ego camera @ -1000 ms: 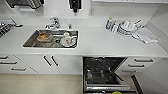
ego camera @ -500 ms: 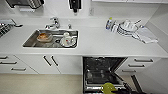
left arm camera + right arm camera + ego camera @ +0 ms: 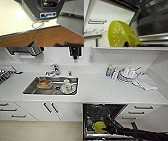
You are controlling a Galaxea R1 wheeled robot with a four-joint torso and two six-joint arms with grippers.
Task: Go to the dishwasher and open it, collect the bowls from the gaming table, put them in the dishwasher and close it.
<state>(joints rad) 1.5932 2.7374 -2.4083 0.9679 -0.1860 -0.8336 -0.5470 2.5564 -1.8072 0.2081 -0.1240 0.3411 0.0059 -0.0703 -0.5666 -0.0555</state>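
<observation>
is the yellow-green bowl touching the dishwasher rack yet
Cannot tell. In the head view the speckled yellow-green bowl sits over the open dishwasher on the right arm, but no contact or gap shows plainly.

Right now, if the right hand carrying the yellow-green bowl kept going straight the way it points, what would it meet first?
Probably the inside of the open dishwasher: the right hand holds the yellow-green bowl over its opening, pointing in. Which rack or wall comes first is unclear, since depth is hard to judge.

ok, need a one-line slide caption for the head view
Right arm reaches a yellow-green bowl into the open dishwasher under a white counter, right of the dish-filled sink.
</observation>
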